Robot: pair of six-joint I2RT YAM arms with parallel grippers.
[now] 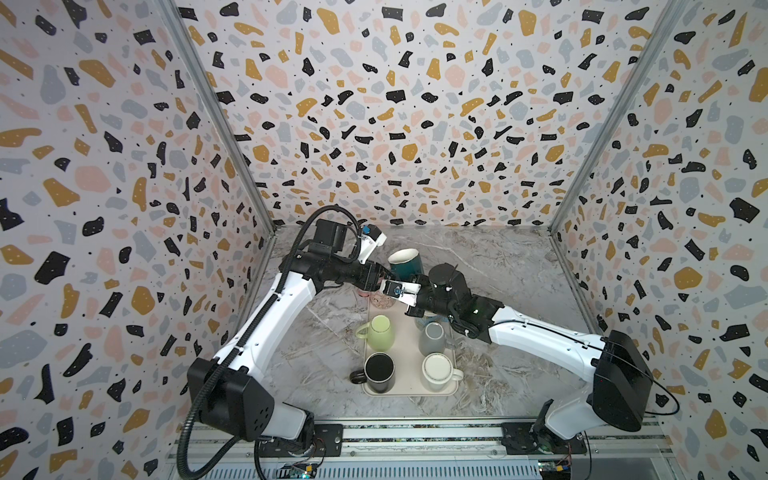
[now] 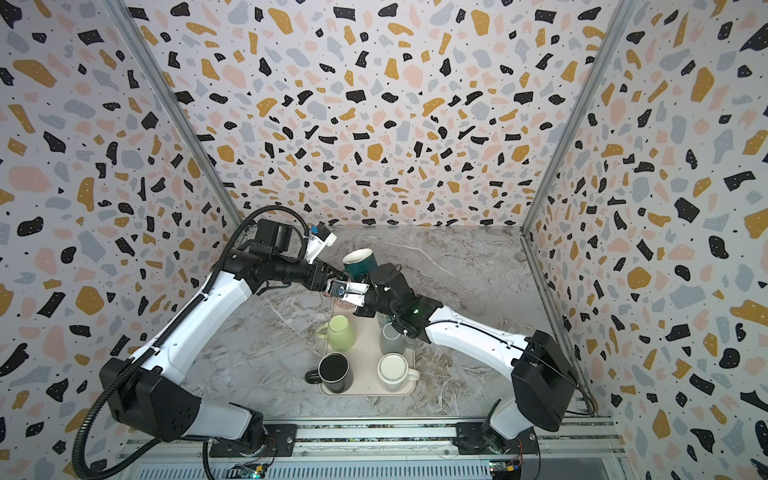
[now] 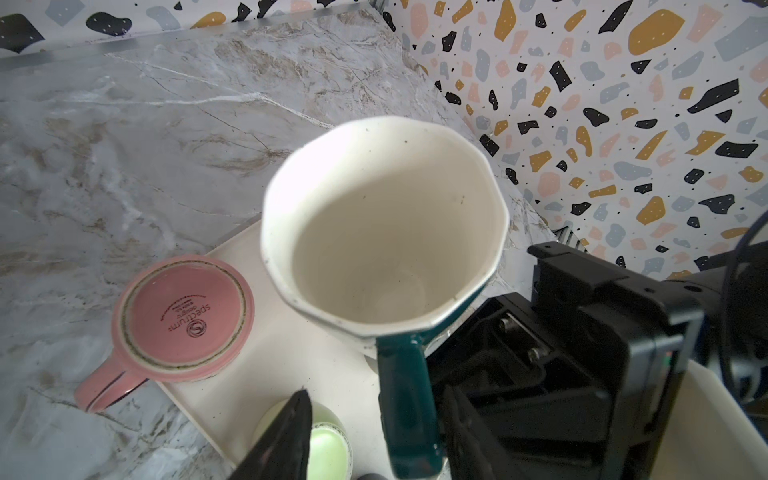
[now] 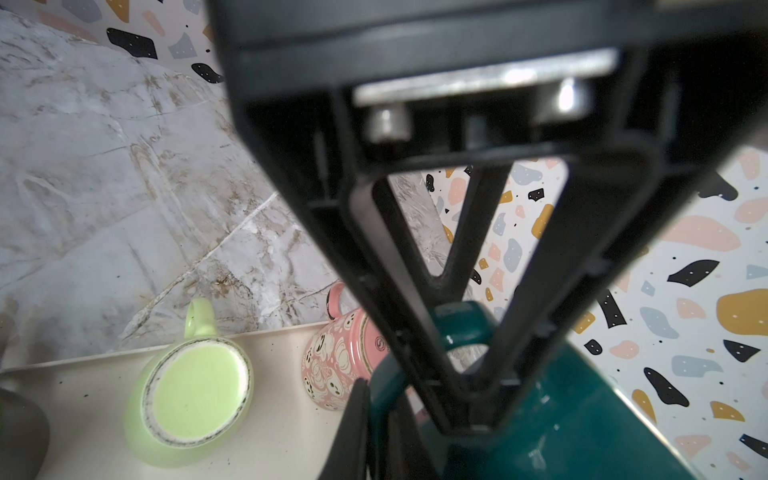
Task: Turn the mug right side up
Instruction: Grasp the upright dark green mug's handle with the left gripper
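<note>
The teal mug (image 1: 405, 262) (image 2: 360, 261) with a white inside (image 3: 386, 232) hangs above the far end of the tray, tilted, its mouth facing up. My right gripper (image 4: 376, 436) (image 1: 415, 277) is shut on the mug's teal handle (image 3: 409, 407). My left gripper (image 3: 376, 434) (image 1: 384, 277) faces it from the other side, open, with one finger on each side of that same handle. One left finger lies close against the handle and the other (image 3: 291, 436) stands well apart from it.
The cream tray (image 1: 409, 390) holds a pink mug (image 3: 183, 316) and a light green mug (image 4: 195, 386), both upside down, plus a grey mug (image 1: 432, 336), a black mug (image 1: 379, 372) and a white mug (image 1: 438, 371). Patterned walls enclose the marble table (image 1: 498, 266).
</note>
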